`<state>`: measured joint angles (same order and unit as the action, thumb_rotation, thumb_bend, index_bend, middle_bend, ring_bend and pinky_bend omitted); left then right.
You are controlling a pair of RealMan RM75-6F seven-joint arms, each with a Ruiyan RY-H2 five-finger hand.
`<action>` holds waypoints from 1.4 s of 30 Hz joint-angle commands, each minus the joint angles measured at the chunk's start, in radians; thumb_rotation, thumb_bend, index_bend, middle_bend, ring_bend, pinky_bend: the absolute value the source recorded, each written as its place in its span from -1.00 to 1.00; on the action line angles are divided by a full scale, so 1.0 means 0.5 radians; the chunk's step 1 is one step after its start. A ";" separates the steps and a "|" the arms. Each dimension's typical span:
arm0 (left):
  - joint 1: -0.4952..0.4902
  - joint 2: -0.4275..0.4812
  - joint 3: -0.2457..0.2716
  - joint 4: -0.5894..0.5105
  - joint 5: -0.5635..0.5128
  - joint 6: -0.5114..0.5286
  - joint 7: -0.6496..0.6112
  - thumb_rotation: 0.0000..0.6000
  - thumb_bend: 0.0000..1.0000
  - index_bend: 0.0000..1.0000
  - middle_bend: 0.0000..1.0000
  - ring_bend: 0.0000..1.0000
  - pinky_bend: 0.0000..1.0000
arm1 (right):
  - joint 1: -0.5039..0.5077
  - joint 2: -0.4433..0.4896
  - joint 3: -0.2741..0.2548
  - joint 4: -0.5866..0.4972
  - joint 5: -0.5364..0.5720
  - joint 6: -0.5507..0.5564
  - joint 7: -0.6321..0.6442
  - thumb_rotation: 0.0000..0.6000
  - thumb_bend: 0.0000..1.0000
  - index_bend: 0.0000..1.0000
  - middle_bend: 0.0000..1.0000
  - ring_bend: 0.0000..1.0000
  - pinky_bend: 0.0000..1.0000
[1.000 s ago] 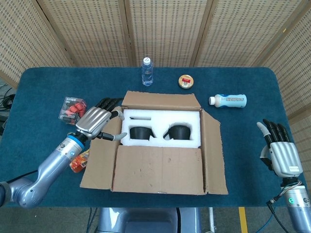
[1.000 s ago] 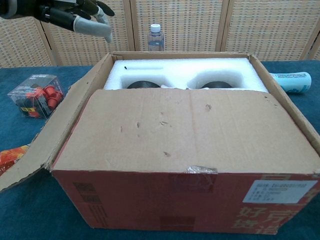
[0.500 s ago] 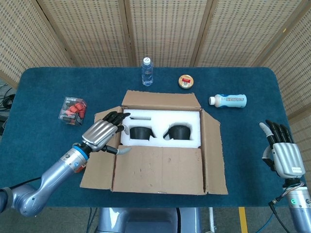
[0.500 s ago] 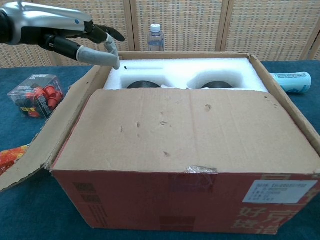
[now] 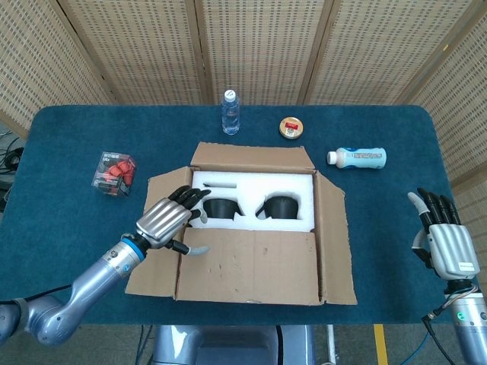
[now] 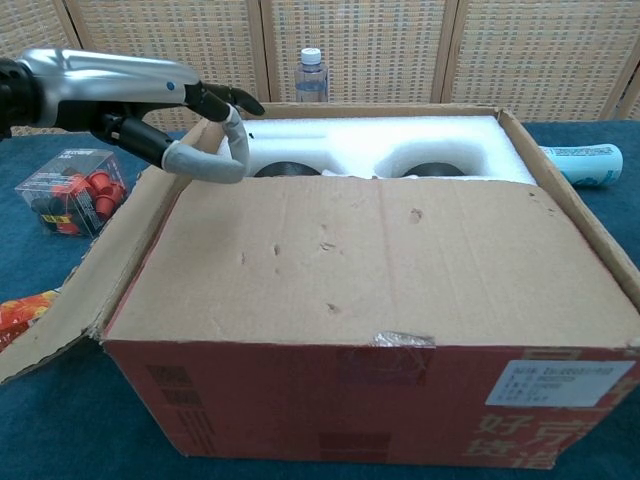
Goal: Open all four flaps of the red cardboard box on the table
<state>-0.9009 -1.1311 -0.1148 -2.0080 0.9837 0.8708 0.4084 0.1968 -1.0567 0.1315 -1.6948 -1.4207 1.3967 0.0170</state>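
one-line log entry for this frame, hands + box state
left hand: open, over middle of left edge of red cardboard box | right hand: open, off to the side | near flap: not folded out | foam insert: exposed

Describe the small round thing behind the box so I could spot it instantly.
Start at the big open cardboard box mid-table and look past its far flap. The round tin sits right of the upright water bottle; it alone is flat, gold-rimmed, with a red top.

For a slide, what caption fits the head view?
Left robot hand hovers open over the box near its front flap; right robot hand waits open aside.
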 commanded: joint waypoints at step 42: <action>0.324 0.510 -0.061 -0.246 1.268 -0.156 -2.338 -0.41 -0.62 -0.30 -1.00 -1.00 -1.00 | 0.011 -0.002 0.013 -0.018 0.010 -0.022 -0.038 1.00 0.91 -0.87 -0.92 -1.00 -1.00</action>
<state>-0.7635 -0.9342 -0.1585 -2.1409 1.4516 0.7868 -0.5332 0.2018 -1.0576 0.1379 -1.7030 -1.4163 1.3863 -0.0014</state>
